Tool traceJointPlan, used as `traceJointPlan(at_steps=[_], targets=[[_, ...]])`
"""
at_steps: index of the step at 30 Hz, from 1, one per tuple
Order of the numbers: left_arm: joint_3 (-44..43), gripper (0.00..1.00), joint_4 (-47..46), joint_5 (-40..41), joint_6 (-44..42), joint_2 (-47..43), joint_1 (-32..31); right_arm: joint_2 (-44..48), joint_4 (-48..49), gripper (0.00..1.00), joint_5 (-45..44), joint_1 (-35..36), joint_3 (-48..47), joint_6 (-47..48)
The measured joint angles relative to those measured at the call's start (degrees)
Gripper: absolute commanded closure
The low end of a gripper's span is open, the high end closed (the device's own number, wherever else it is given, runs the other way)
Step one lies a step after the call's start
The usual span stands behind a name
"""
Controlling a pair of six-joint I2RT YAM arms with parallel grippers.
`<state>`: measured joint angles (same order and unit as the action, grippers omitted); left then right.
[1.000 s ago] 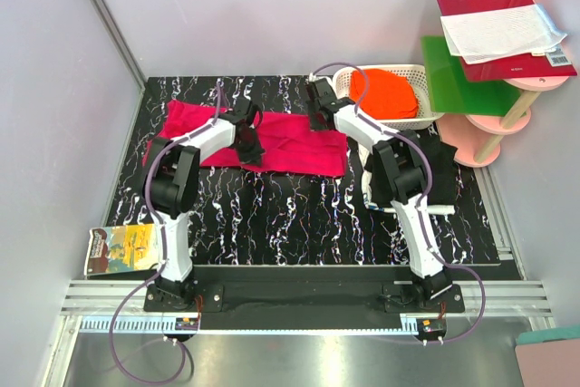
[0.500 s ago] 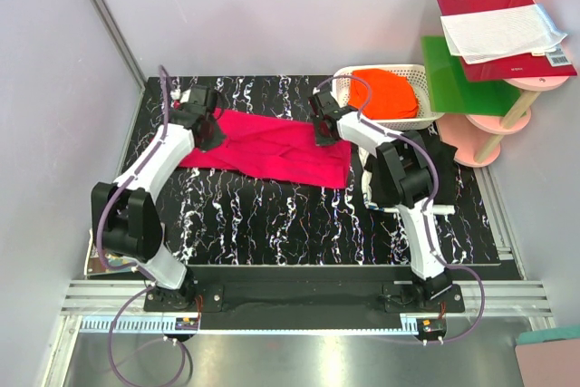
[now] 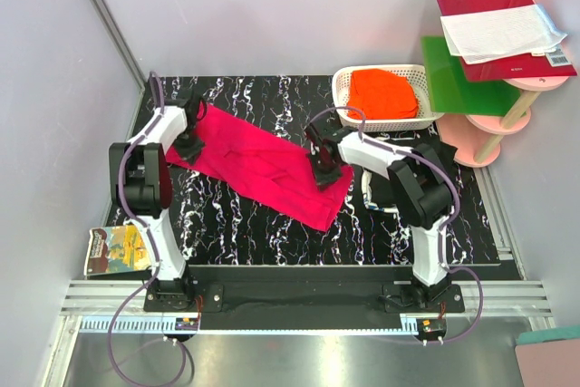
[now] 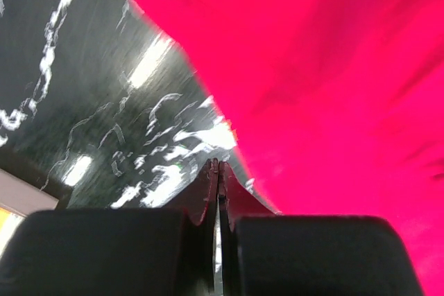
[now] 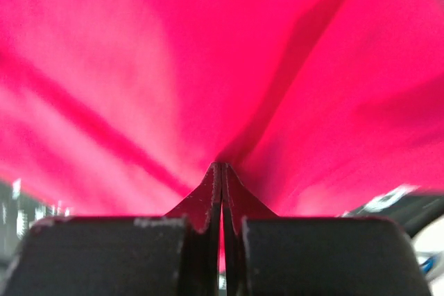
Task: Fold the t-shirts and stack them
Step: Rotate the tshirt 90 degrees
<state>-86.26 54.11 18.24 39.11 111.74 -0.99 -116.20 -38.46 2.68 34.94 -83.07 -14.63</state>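
Top view: the shirt (image 3: 263, 169) lies slantwise on the table (image 3: 272, 233), with the left gripper (image 3: 188, 146) at its far-left corner and the right gripper (image 3: 323, 171) at its nearer right end. The step looks like spreading it flat; next, both arms should draw it taut and square. Half a second earlier it lay nearly level.

Left wrist: jaws shut, empty, just beside the shirt's edge.

Right wrist: jaws shut on cloth, with creases fanning from the tips.

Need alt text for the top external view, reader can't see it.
A magenta-pink t-shirt lies stretched diagonally across a black marbled table, with the left gripper shut and empty by its left end and the right gripper shut on its right side. An orange t-shirt sits in a white basket at the table's far right.
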Motion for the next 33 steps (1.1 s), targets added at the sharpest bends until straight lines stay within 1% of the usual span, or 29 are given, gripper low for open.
traceJointPlan(at_steps=[7, 9, 12, 14, 16, 18, 20, 21, 27, 29, 33], targets=[[-13.7, 1.00, 1.6, -0.3, 0.3, 7.0, 0.2, 7.3, -2.8, 1.00, 10.9, 3.4, 7.7, 1.7], [-18.5, 1.00, 2.3, -1.0, 0.5, 10.1, 0.3, 9.8, -2.6, 1.00, 12.2, 3.8, 9.4, 1.8], [-24.8, 1.00, 2.9, -2.6, 0.6, 16.1, 0.3, 14.1, -1.6, 1.00, 11.2, 3.7, 10.8, 1.7], [-29.1, 1.00, 4.2, -3.9, 0.6, 20.3, 0.3, 17.3, -0.5, 1.00, 9.0, 3.7, 10.8, 1.5], [-35.8, 1.00, 6.1, -5.7, 0.3, 25.9, 0.1, 20.2, 0.8, 1.00, 6.4, 3.7, 10.5, 1.4], [-44.5, 1.00, 9.3, -7.4, -0.5, 31.8, -0.2, 22.1, 1.7, 1.00, 3.9, 3.7, 9.9, 1.4], [-50.2, 1.00, 11.5, -9.0, -0.9, 34.6, -0.6, 23.1, 2.3, 1.00, 1.6, 3.7, 9.3, 1.3], [-51.8, 1.00, 11.4, -10.3, -1.1, 35.5, -1.0, 23.4, 2.7, 1.00, 0.1, 3.7, 9.0, 1.3], [-53.9, 1.00, 10.8, -18.1, -3.7, 37.0, -4.1, 23.3, 3.7, 1.00, -7.4, 3.7, 8.6, 1.3], [-54.4, 1.00, 9.0, -22.2, -5.1, 37.6, -6.3, 23.0, 4.2, 1.00, -9.0, 3.7, 8.6, 1.3], [-53.5, 1.00, 6.1, -25.4, -6.6, 37.5, -10.2, 21.6, 6.2, 1.00, -10.4, 3.7, 9.2, 1.3]])
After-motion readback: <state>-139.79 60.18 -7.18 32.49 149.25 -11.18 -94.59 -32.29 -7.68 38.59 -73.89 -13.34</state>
